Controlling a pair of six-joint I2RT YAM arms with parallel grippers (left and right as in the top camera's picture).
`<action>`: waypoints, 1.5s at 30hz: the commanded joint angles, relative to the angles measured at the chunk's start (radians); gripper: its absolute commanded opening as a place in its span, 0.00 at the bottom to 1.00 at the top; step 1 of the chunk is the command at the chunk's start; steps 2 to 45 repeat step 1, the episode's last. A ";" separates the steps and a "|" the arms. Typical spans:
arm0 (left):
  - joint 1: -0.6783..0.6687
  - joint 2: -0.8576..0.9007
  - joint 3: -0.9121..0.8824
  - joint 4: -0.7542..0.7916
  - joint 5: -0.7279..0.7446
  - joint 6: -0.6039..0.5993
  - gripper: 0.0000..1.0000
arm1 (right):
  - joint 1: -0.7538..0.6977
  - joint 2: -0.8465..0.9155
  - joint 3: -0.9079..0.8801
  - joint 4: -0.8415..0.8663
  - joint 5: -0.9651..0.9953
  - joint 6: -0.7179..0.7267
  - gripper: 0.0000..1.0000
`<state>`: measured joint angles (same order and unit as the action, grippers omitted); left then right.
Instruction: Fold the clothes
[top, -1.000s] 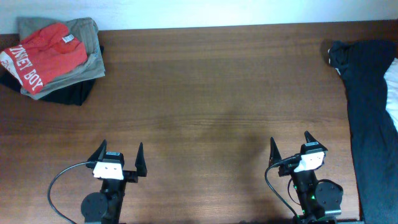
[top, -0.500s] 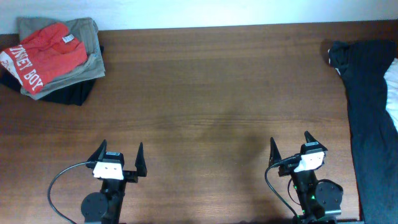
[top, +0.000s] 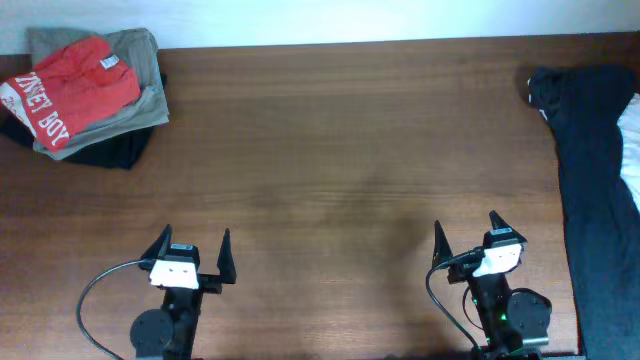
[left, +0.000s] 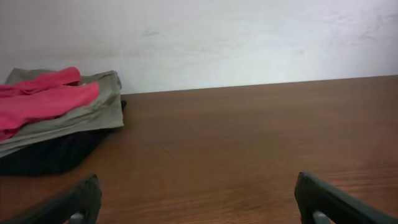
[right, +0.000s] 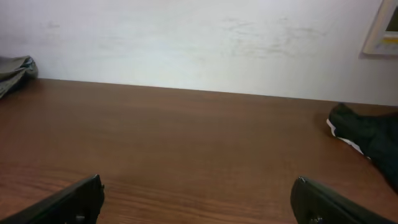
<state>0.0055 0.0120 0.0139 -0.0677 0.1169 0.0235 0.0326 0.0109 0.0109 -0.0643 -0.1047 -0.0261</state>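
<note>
Resting atop khaki garment (top: 148, 103): red T-shirt (top: 72, 85) | left end effector (top: 196, 238), right end effector (top: 466, 224): spread, well apart

A dark brown wood-grain surface (top: 340, 150) stretches out below a white wall (left: 249, 37). In its far left corner lies a folded khaki-olive garment (top: 148, 50). It rests on a black garment (top: 115, 150) whose edge shows beneath it on the near side. Along the right edge of the surface, a second, larger black cloth (top: 595, 160) lies in loose folds, running from the far side toward the near one. A pale patch (top: 631, 130) at its right margin may be lining or another fabric. On the wall at far right, the corner of a beige frame (right: 380, 31) is visible.
</note>
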 joint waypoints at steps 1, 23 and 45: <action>-0.003 -0.006 -0.005 -0.001 0.016 0.019 0.99 | 0.006 -0.007 -0.005 -0.007 0.006 0.008 0.99; -0.003 -0.006 -0.005 -0.001 0.016 0.019 0.99 | 0.006 -0.007 -0.005 -0.007 0.006 0.008 0.99; -0.003 -0.006 -0.005 -0.001 0.016 0.019 0.99 | 0.006 -0.007 -0.005 -0.007 0.006 0.008 0.99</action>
